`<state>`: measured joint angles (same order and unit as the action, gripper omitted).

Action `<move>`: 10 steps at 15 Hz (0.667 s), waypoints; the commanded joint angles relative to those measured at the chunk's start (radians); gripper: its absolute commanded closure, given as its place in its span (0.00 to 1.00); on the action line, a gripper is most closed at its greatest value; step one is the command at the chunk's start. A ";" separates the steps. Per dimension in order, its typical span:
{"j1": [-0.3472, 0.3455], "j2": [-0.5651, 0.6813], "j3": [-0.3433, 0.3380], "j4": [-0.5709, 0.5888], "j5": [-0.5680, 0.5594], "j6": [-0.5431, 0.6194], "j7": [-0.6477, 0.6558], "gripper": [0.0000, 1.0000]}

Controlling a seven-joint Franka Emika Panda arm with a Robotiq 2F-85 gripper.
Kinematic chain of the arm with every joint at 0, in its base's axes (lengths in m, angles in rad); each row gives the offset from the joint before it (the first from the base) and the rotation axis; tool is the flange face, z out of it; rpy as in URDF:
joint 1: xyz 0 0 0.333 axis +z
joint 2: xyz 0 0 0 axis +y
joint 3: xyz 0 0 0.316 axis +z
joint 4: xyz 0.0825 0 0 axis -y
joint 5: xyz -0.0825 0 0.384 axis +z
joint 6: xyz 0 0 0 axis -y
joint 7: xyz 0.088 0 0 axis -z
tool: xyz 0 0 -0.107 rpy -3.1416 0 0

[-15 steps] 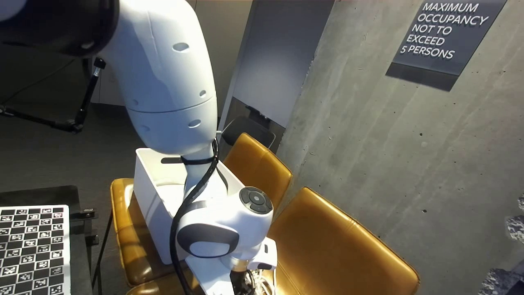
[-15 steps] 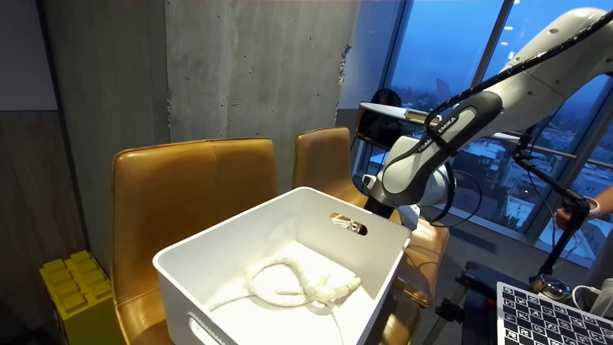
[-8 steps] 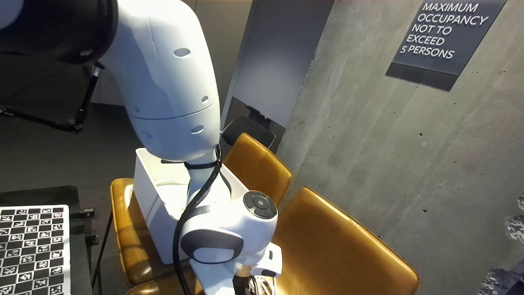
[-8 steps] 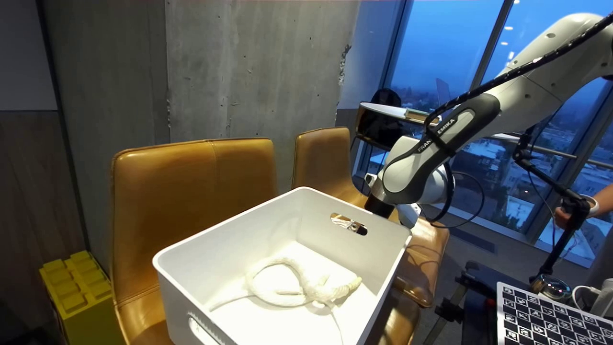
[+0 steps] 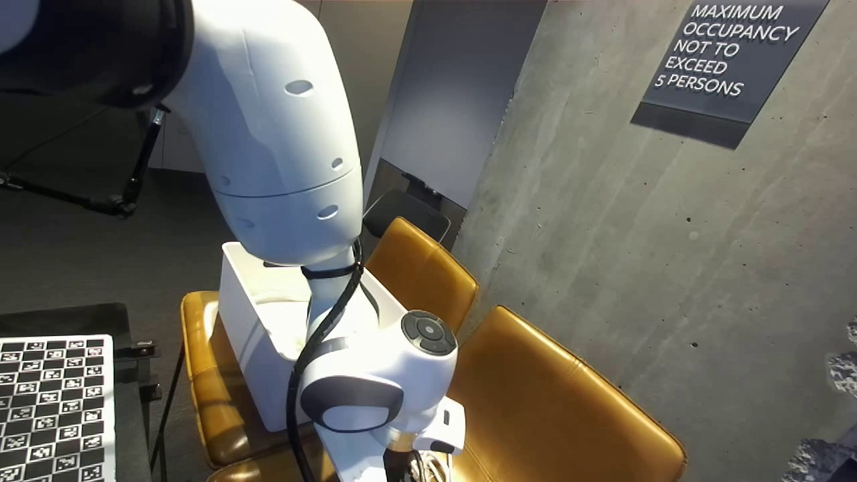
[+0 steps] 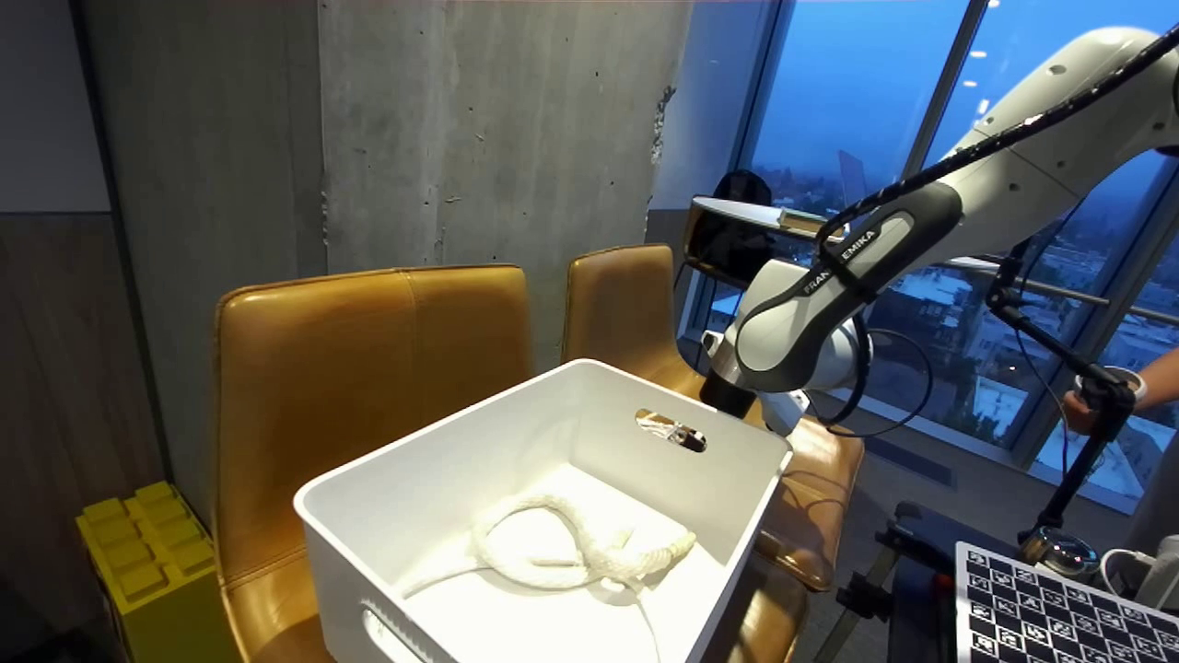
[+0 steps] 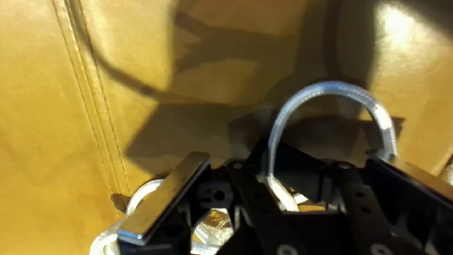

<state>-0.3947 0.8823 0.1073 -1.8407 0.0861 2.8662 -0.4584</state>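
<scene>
My end effector [image 7: 293,164] sits low over the loops of a white cable [image 7: 383,118]; its tips blur into dark overlap in the wrist view, so I cannot tell whether they pinch a strand. One loop arches up ahead of me, and the coils lie on a chair seat [image 7: 42,106], seemingly near its back edge, where the backrest [image 5: 562,395] rises in an exterior view. Over the last second my arm has dipped slightly, then all but stopped; I take that to mean I am at gripping height, with the cable, as far as I can see, not lifted clear of the seat. Just beyond stands a white box [image 6: 516,451] on the neighbouring chair [image 5: 213,395], a pale rope [image 6: 636,558] inside it. Farther out are a patterned board [image 5: 53,415] on a black tabletop [image 5: 60,318], the concrete wall [image 6: 507,166] and tall windows [image 6: 847,110].
</scene>
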 commanded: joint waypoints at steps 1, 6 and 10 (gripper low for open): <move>0.007 -0.003 -0.002 0.019 -0.028 -0.016 0.044 0.98; 0.061 -0.181 -0.020 -0.090 -0.074 -0.053 0.075 0.98; 0.090 -0.375 -0.005 -0.196 -0.107 -0.079 0.046 0.98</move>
<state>-0.3276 0.6817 0.1053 -1.9172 0.0063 2.8285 -0.4123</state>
